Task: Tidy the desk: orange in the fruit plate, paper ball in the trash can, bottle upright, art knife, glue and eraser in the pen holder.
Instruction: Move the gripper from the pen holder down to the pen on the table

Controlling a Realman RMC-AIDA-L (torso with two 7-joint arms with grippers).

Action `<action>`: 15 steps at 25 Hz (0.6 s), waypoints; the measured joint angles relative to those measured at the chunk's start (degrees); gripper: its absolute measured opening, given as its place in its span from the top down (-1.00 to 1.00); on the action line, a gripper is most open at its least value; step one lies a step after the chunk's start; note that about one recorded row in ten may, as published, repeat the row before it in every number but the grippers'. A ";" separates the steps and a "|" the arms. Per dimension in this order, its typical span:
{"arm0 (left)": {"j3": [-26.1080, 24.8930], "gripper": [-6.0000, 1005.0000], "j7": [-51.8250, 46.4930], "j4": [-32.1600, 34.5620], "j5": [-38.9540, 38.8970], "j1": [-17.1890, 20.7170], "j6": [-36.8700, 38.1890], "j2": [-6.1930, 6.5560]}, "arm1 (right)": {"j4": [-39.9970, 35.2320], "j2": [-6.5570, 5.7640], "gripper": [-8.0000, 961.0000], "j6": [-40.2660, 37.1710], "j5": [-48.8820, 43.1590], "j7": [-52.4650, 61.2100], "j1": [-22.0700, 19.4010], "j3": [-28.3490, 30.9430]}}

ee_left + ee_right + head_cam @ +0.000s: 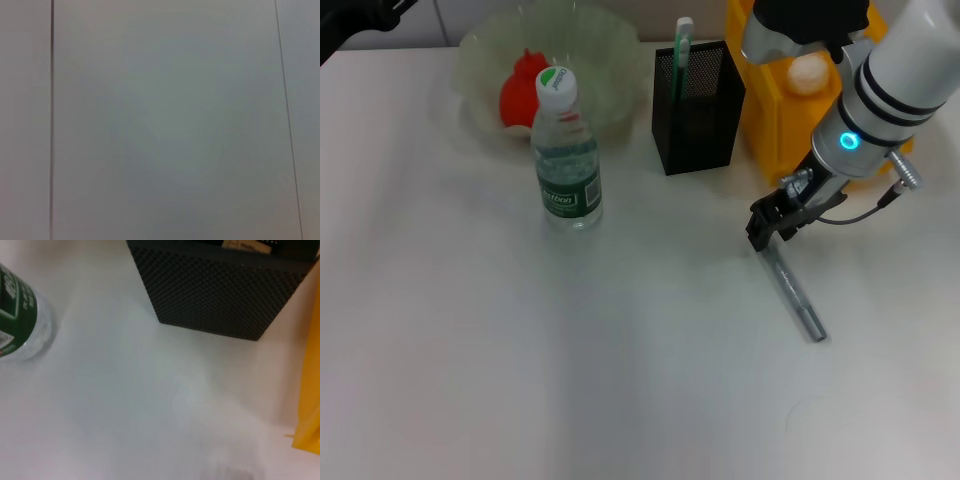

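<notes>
The dark grey glue lies flat on the desk, right of centre. My right gripper hangs over its far end, fingers open and straddling it. The bottle stands upright in front of the fruit plate, which holds the orange. The mint-green art knife sticks up out of the black pen holder. A tan block, apparently the eraser, shows inside the pen holder. The paper ball rests in the yellow trash can. My left arm is parked at the far left corner.
The trash can stands just behind my right arm, and the pen holder is to its left. The right wrist view shows the bottle and an edge of the trash can. The left wrist view shows only a plain wall.
</notes>
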 joint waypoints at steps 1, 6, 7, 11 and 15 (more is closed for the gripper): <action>0.00 -0.54 0.00 0.00 0.00 0.04 0.04 0.00 | 0.07 0.02 -0.05 0.07 0.00 0.00 0.03 -0.03; 0.01 -0.54 0.00 0.00 0.00 0.16 0.19 0.00 | 1.66 0.10 0.25 1.13 0.42 0.02 0.43 -0.06; 0.01 -0.54 0.00 0.00 0.00 0.17 0.19 0.00 | 2.10 0.10 0.30 1.40 0.53 0.01 0.54 -0.06; 0.00 -0.54 0.00 0.00 0.00 0.19 0.22 0.00 | 2.78 0.10 0.37 2.05 0.57 0.01 0.62 -0.06; 0.01 -0.54 0.00 0.00 0.00 0.22 0.25 0.00 | 2.85 0.10 0.39 2.19 0.57 -0.01 0.62 -0.07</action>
